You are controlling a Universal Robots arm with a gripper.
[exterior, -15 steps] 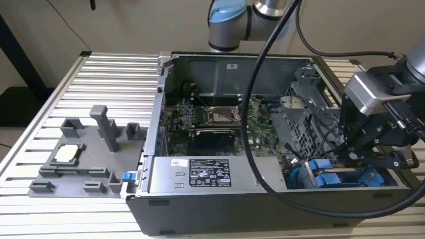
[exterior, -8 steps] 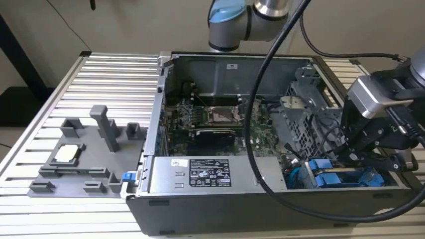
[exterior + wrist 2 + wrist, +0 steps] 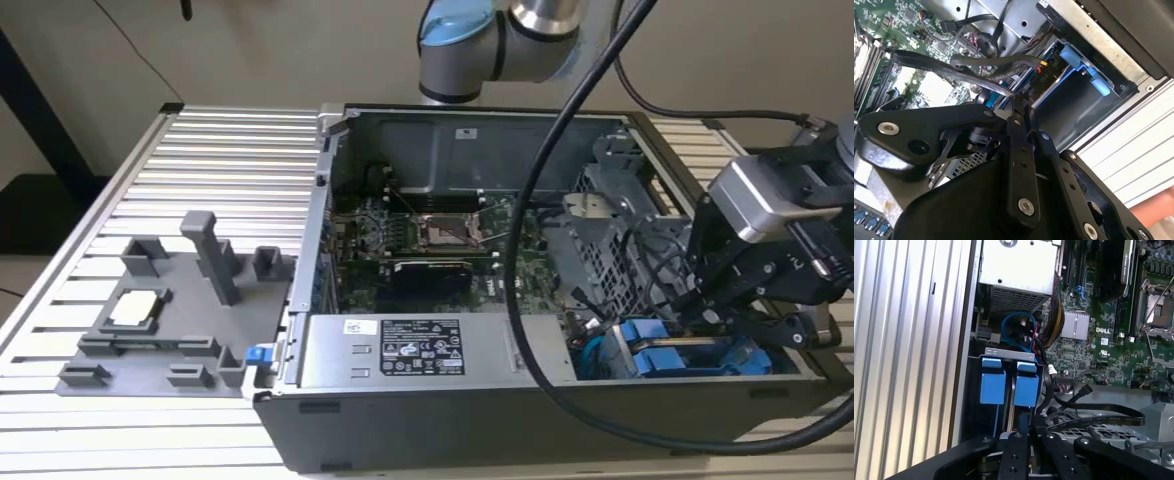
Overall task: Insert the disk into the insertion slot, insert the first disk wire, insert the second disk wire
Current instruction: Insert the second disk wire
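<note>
The disk sits in the insertion slot [image 3: 727, 368] at the case's front corner, on the exterior view's right; its blue frame [image 3: 659, 360] [image 3: 1026, 388] [image 3: 1080, 62] shows at the bay's mouth, beside a second blue frame [image 3: 992, 385]. My gripper [image 3: 690, 322] [image 3: 1016, 102] [image 3: 1021, 429] hangs just above this bay. Its fingers are shut on the end of a flat black disk wire [image 3: 956, 72] [image 3: 1094, 416], which trails back over the motherboard. The wire's plug is hidden by the fingertips.
The labelled silver power-supply box [image 3: 414, 352] lies along the case's front. The motherboard [image 3: 441, 235] and a grey drive cage [image 3: 601, 235] lie behind the bay. A grey fixture tray [image 3: 160, 310] stands on the slatted table at the exterior view's left. A thick black cable [image 3: 534, 300] crosses the case.
</note>
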